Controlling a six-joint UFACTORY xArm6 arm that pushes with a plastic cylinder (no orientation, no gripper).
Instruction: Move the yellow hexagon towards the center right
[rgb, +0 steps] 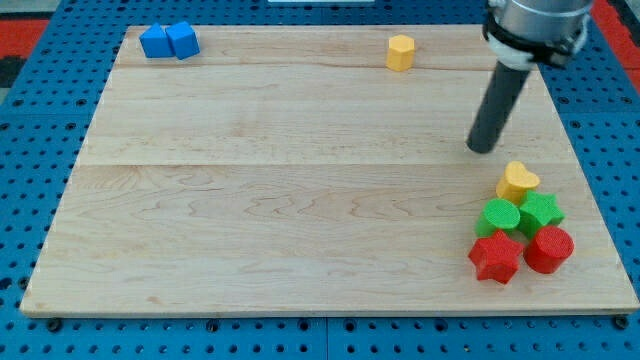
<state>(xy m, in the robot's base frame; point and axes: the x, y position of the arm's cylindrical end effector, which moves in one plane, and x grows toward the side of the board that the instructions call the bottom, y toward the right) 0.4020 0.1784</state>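
Wood makes up the biggest thing in view: a pale wooden board (300, 200) of joined planks, lying on a blue perforated table (40, 120) that shows round all its edges. Next in size comes the grey arm housing (535, 25) at the view's top right, from which the straight dark rod (500, 100) slants down; my tip (482, 148) rests on the board right of centre. No jaws exist on this rod, so nothing is held or clamped. Just below and right of my tip sits a tight cluster: a yellow heart-shaped block (518, 181) on top, then a green round block (499, 216) beside a green star-shaped block (541, 211), then a red star-shaped block (495, 257) beside a red round block (549, 249). Two blue blocks (168, 41) touch each other at the board's top left corner. The yellow hexagon block (401, 52) stands alone near the top edge, right of centre, well apart from my tip and up-left of it.
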